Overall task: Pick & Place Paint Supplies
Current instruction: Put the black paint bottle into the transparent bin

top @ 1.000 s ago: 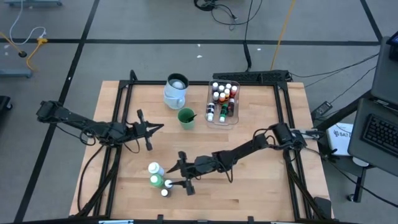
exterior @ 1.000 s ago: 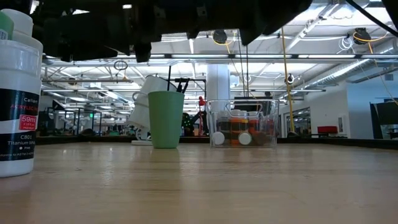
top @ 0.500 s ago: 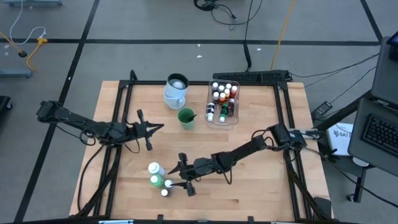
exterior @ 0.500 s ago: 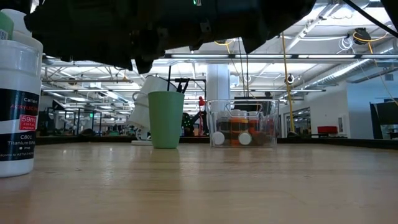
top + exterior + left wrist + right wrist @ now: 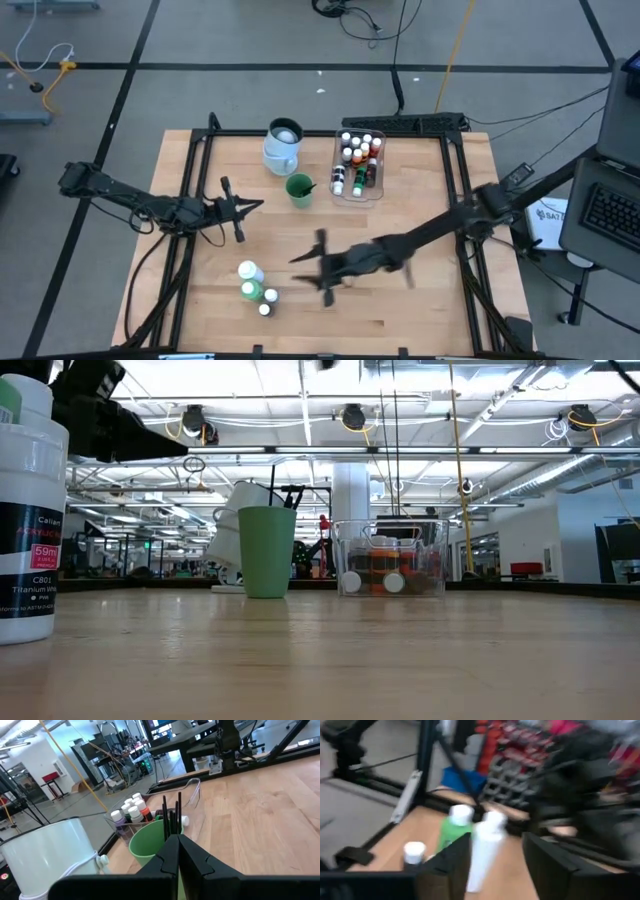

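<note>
From above: the right gripper (image 5: 322, 268), blurred in motion with its opening impossible to judge, hangs just beside the white bottle (image 5: 248, 271), the green bottle (image 5: 252, 291) and a tiny bottle (image 5: 265, 310). The left gripper (image 5: 235, 208) waits pinched closed near the green cup (image 5: 298, 189).

Right wrist: both bottles (image 5: 487, 847) stand just ahead of the fingers (image 5: 451, 862). The step appears to be a retreat; next, move clear of the bottles.

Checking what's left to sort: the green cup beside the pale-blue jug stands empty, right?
Not empty. The left wrist view shows thin dark-handled brushes standing in the green cup. It does stand beside the pale-blue jug, as the high view shows.
</note>
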